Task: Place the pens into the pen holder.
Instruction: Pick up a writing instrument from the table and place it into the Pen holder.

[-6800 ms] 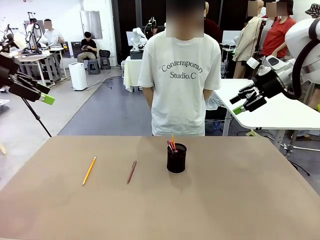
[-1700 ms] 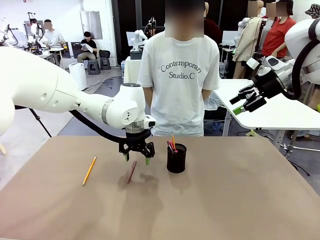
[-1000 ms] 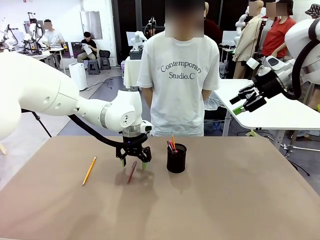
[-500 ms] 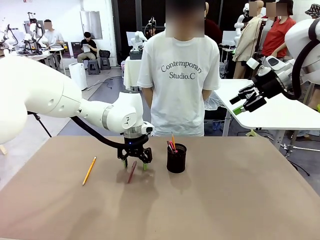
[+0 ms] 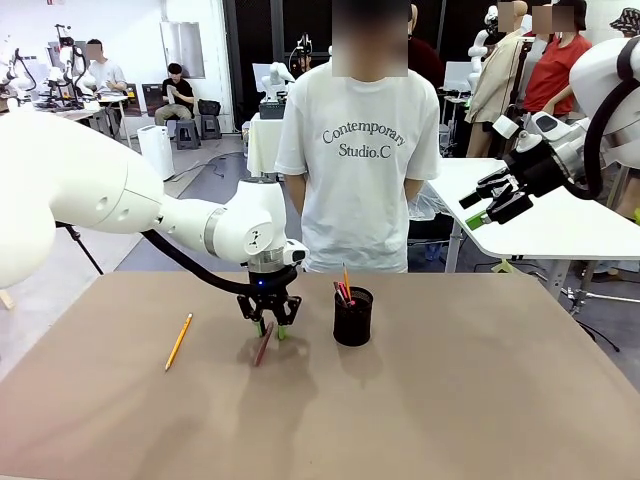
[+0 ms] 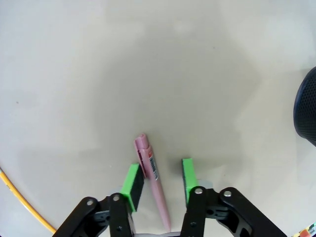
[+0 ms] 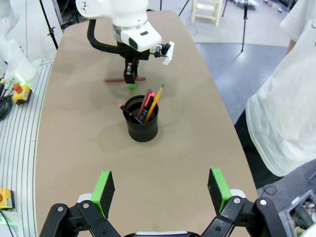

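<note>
A reddish-brown pen (image 5: 262,347) lies flat on the tan table, left of the black mesh pen holder (image 5: 353,318). My left gripper (image 5: 267,329) is down over the pen's far end. In the left wrist view the pink pen (image 6: 153,182) lies between the green pads; the left pad touches it and the right pad (image 6: 186,173) stands a little apart. Farther left lies a yellow-orange pencil (image 5: 178,341). Several pens (image 5: 343,288) stand in the holder (image 7: 142,123). Off to the right, high above the table, my right gripper (image 5: 482,207) is open with nothing in it.
A person in a white T-shirt (image 5: 360,150) stands at the table's far edge, right behind the holder, hands behind the back. The holder's dark rim (image 6: 307,113) is close to my left gripper's right side. A white table (image 5: 540,225) stands beyond the right corner.
The left gripper's jaws have narrowed from wide open to close around the reddish-brown pen. The pen has stayed on the table. The right arm has not moved.
</note>
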`<state>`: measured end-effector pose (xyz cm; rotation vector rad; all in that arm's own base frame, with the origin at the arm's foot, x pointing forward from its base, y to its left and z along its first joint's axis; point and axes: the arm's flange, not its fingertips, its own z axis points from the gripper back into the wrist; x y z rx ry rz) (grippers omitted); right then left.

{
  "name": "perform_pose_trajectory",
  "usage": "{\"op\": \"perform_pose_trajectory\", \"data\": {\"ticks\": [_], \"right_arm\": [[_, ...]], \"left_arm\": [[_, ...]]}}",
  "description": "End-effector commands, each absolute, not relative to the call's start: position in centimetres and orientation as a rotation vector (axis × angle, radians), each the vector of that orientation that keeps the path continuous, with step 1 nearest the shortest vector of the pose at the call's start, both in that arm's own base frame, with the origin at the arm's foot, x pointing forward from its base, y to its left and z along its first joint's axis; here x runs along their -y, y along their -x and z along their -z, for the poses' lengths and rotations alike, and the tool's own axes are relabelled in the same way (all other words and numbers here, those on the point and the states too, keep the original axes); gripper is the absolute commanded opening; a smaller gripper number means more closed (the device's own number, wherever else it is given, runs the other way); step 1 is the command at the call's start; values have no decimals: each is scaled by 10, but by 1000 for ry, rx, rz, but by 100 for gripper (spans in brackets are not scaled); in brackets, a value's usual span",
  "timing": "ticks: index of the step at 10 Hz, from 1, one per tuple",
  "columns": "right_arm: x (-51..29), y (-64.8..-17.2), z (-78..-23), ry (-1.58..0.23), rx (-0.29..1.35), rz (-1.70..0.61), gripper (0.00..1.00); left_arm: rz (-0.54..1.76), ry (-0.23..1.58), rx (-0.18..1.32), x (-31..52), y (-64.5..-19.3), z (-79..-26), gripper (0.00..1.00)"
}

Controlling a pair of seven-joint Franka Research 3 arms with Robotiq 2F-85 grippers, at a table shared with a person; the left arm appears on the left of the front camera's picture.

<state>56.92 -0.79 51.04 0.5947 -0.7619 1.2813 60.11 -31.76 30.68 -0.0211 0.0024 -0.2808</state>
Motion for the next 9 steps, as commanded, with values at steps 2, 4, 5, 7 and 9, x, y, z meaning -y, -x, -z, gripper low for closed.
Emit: {"op": "perform_pose_trajectory", "data": {"ticks": [2,4,5,7,9], "right_arm": [[8,-569,-513,-592,765,-1283,100],[8,-569,-513,-592,765,-1283,100],[8,-569,-513,-592,765,-1283,100],[8,-569,-513,-592,765,-1283,100],[8,-569,-513,-592,765,-1283,100]], "left_arm": [[274,6,-16,313,-598,-304,0],[261,-15,-25,312,-597,-304,0],[262,-16,-29,312,-596,-304,0],[274,32,-21,311,-591,-312,0],[322,171,21,303,-582,-331,0]]}}
